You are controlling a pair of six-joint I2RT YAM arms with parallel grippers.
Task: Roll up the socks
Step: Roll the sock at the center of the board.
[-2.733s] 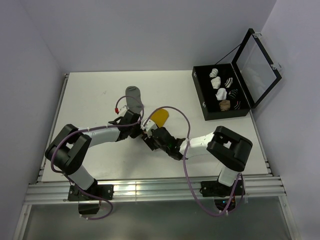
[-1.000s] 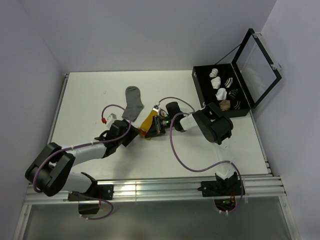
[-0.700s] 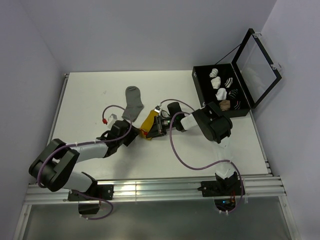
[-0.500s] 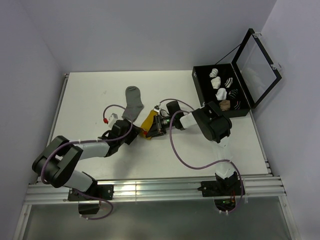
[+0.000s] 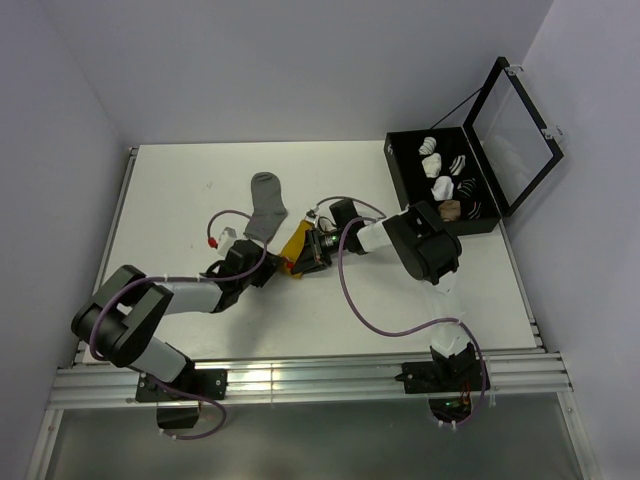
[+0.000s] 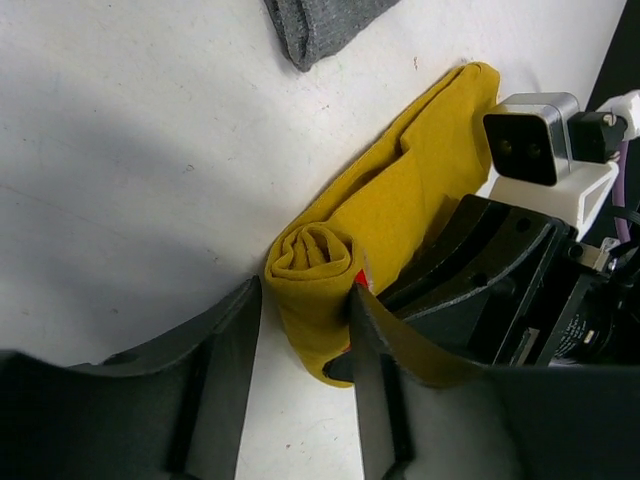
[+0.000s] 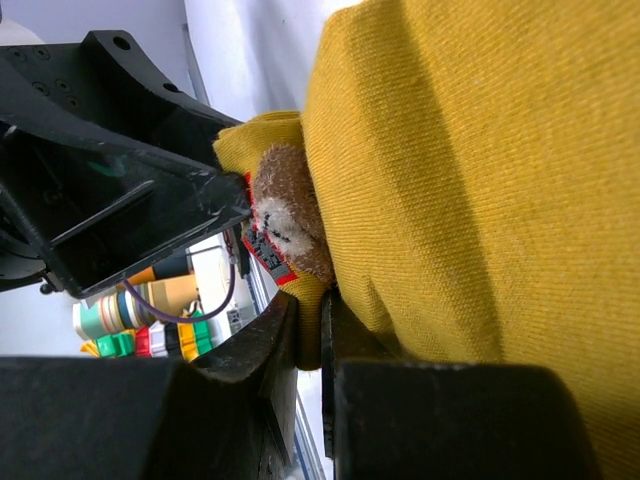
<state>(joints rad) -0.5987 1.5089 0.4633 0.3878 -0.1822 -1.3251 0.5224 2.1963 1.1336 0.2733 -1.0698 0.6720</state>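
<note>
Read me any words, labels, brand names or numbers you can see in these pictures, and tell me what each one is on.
No text can be read in any view.
On the mustard-yellow sock, the red mark carries tiny pale characters, too blurred to read.
On the table, the small dark mark is too small to tell whether it is writing.

**ITEM COUNT, WORK AREA**

Two arms were present: one left arm and one right arm. Each carried one gripper, making two: the left gripper and the right gripper. The single table bore two loose socks: one grey sock and one mustard-yellow sock. One black case stood open. It contained three white bundles, one tan bundle, and at least two striped bundles; their exact number could not be read.
</note>
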